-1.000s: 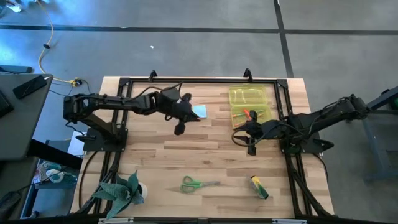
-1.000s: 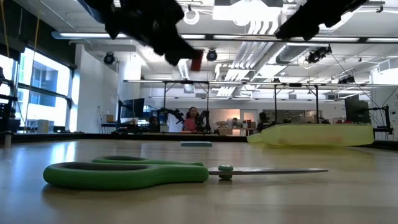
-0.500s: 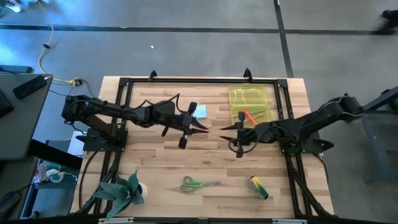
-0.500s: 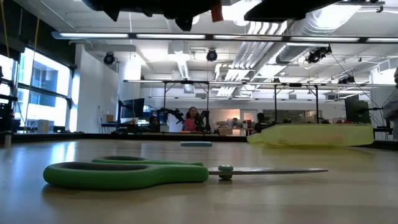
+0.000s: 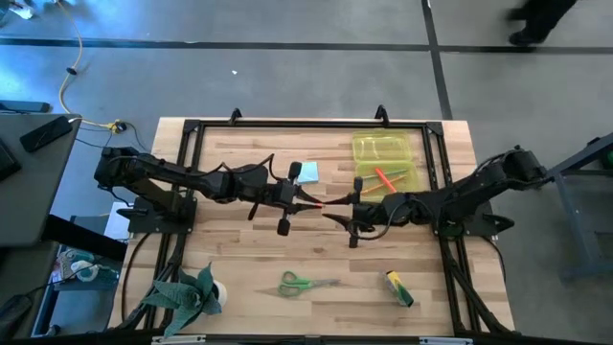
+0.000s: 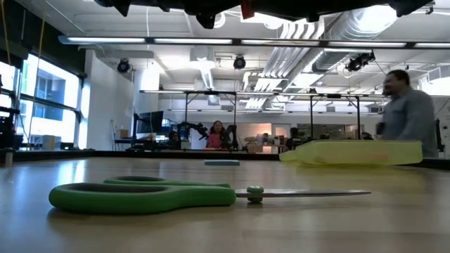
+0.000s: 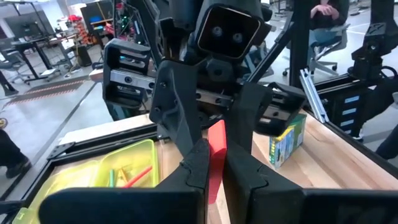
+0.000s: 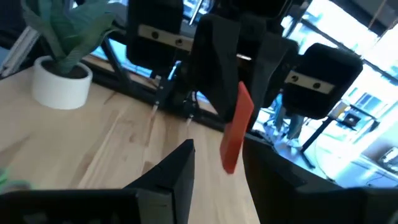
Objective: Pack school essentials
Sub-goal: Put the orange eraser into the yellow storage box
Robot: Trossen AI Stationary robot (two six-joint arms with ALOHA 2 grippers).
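Both hands (image 5: 308, 200) nose-to-nose mid-table

My feed: grey concrete floor (image 5: 287, 67) around table, dark seam lines crossing it. Low camera: bright windows (image 6: 42, 98) at frame left, white ceiling ducts (image 6: 337, 28) upper right, person (image 6: 404, 116) standing far right.
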